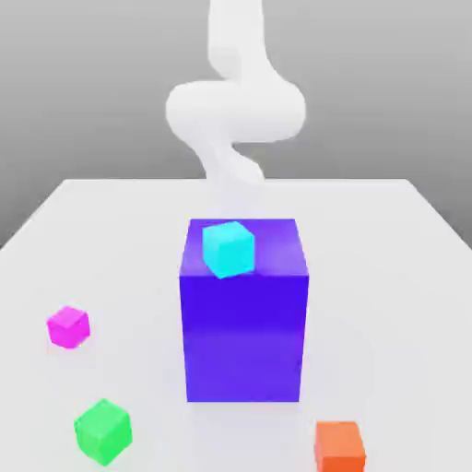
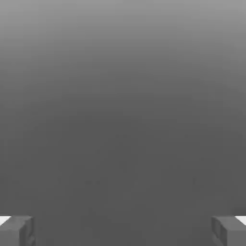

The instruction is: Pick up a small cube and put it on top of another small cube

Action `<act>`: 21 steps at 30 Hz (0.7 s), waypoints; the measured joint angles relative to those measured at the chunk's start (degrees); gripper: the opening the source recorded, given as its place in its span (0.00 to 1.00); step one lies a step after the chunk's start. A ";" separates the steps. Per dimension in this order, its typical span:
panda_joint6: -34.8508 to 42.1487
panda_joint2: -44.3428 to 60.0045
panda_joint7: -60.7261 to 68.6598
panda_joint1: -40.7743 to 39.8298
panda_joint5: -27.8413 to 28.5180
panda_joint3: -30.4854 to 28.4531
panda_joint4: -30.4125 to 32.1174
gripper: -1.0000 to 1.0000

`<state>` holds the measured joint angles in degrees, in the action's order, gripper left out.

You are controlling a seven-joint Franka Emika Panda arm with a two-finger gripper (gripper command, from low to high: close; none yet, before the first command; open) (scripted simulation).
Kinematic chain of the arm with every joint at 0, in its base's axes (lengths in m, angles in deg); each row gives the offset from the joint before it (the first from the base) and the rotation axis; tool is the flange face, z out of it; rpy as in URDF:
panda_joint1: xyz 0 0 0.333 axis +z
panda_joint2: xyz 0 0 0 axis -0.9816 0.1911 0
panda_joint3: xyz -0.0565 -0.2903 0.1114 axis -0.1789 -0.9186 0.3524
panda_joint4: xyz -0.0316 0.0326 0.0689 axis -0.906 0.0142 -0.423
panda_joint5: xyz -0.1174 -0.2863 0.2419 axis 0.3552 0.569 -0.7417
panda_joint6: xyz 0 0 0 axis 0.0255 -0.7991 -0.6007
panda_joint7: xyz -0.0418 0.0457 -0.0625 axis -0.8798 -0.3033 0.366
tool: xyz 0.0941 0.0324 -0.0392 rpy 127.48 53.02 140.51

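Note:
The small magenta cube [image 1: 68, 326] rests on the white table at the exterior view's left, apart from everything else. A cyan cube [image 1: 228, 248] sits on top of the big blue-purple block [image 1: 243, 313] in the middle. My white arm [image 1: 235, 111] rises behind that block, well away from the magenta cube. In the hand view my gripper [image 2: 123, 230] is open: its two grey fingertips [image 2: 17, 229] stand far apart with nothing between them, against plain grey background.
A green cube [image 1: 102, 430] lies near the table's front at the exterior view's left, and an orange cube [image 1: 339, 446] at the front right. The tall blue-purple block stands between my arm and the front cubes. The table [image 1: 387, 240] is white.

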<state>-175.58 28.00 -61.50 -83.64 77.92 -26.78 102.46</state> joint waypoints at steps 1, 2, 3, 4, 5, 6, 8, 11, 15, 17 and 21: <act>-1.26 1.93 -2.74 -1.96 0.27 -0.02 1.17 0.50; -2.49 3.78 -5.37 -3.86 0.54 -0.04 2.30 0.50; -3.69 5.60 -7.92 -5.74 0.78 -0.07 3.41 0.50; -4.88 7.39 -10.44 -7.57 1.02 -0.12 4.51 0.50; -6.06 9.18 -12.97 -9.36 1.27 -0.22 5.59 0.50; -7.23 10.96 -15.49 -11.11 1.53 -0.36 6.68 0.50; -9.57 14.51 -20.52 -14.55 2.04 -0.73 8.84 0.50; -13.08 19.83 -27.95 -19.62 2.65 -1.43 12.09 0.50; -17.75 26.91 -37.78 -25.62 3.37 -3.20 16.41 0.50; -20.11 30.45 -42.51 -28.22 3.46 -4.46 18.58 0.50; -24.85 37.53 -50.93 -32.94 2.20 -7.69 22.92 0.50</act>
<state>-200.43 65.53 -112.42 -116.58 80.13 -34.46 125.38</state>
